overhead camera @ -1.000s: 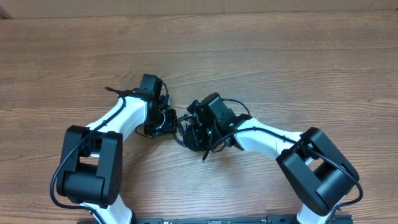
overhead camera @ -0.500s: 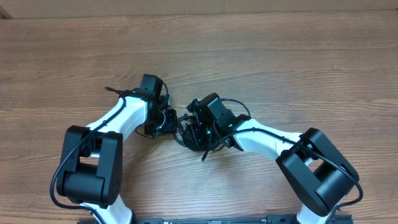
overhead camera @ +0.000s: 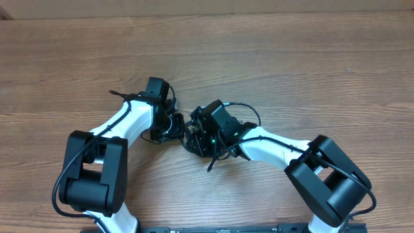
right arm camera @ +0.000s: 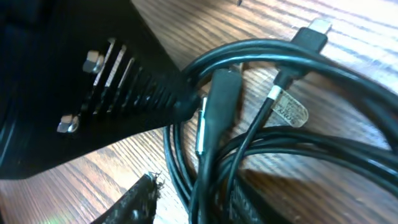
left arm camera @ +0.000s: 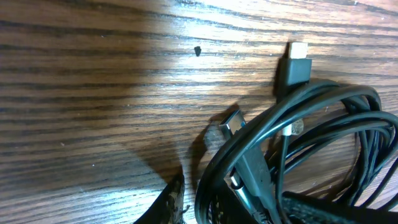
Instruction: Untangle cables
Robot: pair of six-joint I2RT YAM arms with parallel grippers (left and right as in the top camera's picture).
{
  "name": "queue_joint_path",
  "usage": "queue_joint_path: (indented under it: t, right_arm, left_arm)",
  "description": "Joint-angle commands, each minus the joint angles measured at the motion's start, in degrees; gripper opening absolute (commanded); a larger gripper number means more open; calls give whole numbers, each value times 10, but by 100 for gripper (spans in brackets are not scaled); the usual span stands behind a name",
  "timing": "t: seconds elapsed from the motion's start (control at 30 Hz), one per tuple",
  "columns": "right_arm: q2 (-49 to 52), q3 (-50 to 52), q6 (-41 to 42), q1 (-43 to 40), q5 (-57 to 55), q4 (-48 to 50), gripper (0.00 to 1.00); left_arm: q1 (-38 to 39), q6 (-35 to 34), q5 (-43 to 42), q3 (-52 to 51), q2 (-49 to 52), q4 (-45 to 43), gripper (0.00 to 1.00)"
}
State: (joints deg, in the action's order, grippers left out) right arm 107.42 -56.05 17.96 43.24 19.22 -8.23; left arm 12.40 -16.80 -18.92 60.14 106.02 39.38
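Observation:
The cables (overhead camera: 189, 144) lie as a small black looped bundle between my two grippers near the table's middle. My left gripper (overhead camera: 173, 126) is shut on strands of the bundle. In the left wrist view the cables (left arm camera: 292, 143) run between the fingers (left arm camera: 169, 202), with a silver-tipped plug (left arm camera: 298, 59) lying on the wood beyond. My right gripper (overhead camera: 195, 134) stands open over the same bundle. In the right wrist view the cables (right arm camera: 249, 155) pass between its fingers (right arm camera: 140, 199) with a gap beside them. The left gripper's black body (right arm camera: 93, 93) pinches a loop just ahead.
The wooden table (overhead camera: 291, 58) stretches around both arms. A small white label (right arm camera: 289, 111) wraps one cord. Another plug (right arm camera: 314, 31) points away at the far side. The right arm's own thicker wire (overhead camera: 249, 110) arcs above its wrist.
My right gripper has opened and let go of the strands, and it has shifted a little left toward the left gripper. The left arm has held still.

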Motion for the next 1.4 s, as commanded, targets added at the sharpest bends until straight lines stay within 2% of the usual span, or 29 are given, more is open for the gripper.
queue_joint_path:
  t: [0.0,0.2,0.33,0.4,0.43,0.47,0.5,0.6,0.63,0.87,1.07,1.3,1.37]
  right_arm:
    - [1,-2,0,3,-19,2,41]
    - [8,-2,2,3,-42,9,49]
    - [25,-2,26,3,-42,16,49]
    - [31,-2,45,3,-40,14,34]
    - [31,-2,55,3,-35,10,22]
    - [31,-2,63,3,-24,8,13]
    - [31,-2,63,3,-15,8,9]
    - [31,-2,63,1,-12,9,8]
    - [30,-3,63,-3,-11,8,4]
    - [-3,-3,58,-25,50,8,4]
    - [-5,-3,-5,-26,126,13,4]
    - [-21,-3,-5,-64,158,3,4]
    - [-21,-3,0,-82,159,-7,4]
  left_arm:
    - [4,1,45,-23,27,-3,18]
    - [4,1,45,-23,27,-3,20]
    - [4,1,45,-23,27,-1,19]
    - [4,1,45,-23,27,0,20]
    - [4,1,45,-23,27,0,20]
    - [4,1,45,-23,27,-1,20]
    - [4,1,45,-23,27,-1,20]
    - [4,1,45,-23,27,0,20]
    - [4,1,45,-23,27,0,20]
    - [4,1,45,-23,27,0,20]
    - [4,1,45,-23,27,-1,22]
    - [4,1,45,-23,27,0,22]
    - [4,1,45,-23,27,2,25]
